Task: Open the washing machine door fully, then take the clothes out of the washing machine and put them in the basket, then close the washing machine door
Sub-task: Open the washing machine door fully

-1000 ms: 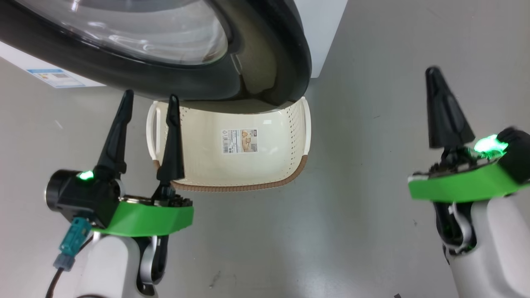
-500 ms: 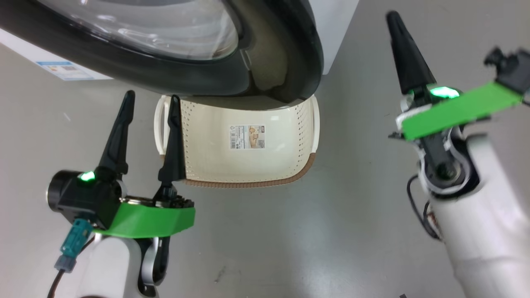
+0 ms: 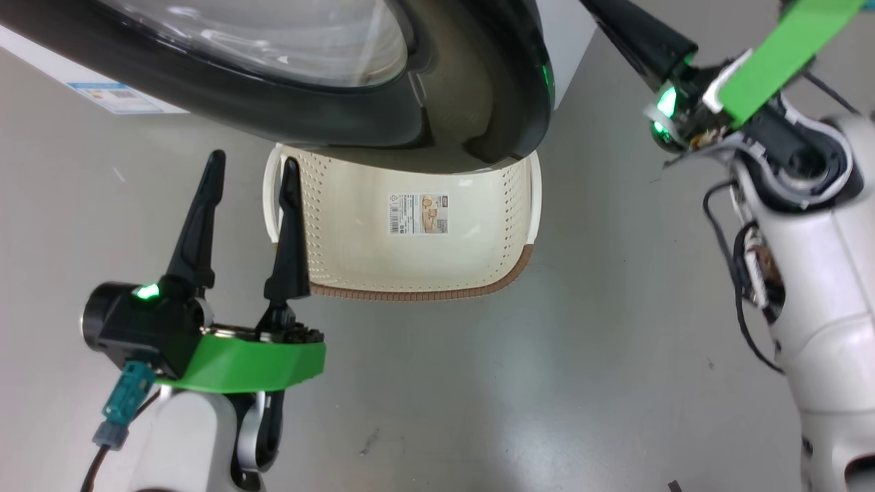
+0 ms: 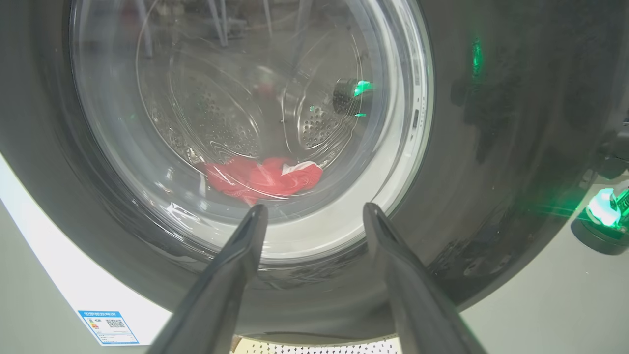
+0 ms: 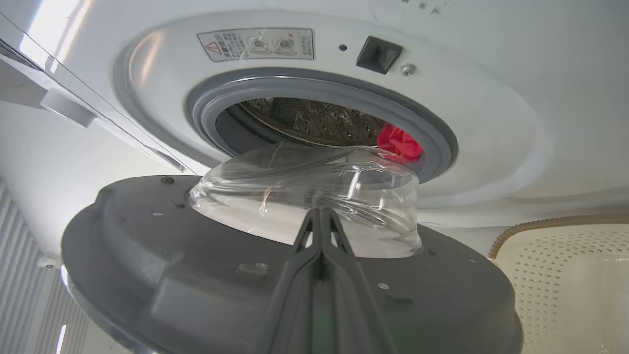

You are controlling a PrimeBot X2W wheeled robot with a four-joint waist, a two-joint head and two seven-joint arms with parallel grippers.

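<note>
The washing machine door stands partly open, its black rim and glass bowl overhanging the cream basket on the floor. My left gripper is open and holds nothing, just left of the basket, facing the door's outer face. Red clothes lie in the drum behind the glass. My right gripper is shut on nothing, by the door's grey inner side, its fingers high beside the rim. Past the washing machine's grey ring the red clothes show.
Grey floor lies around the basket. A printed label sits low on the machine's white front. The latch socket is above the opening. The basket's rim lies right of the door.
My right arm has risen and swung in toward the door's right edge, fingers now pointing up-left. The head camera has shifted a little. The left gripper has kept its place.
</note>
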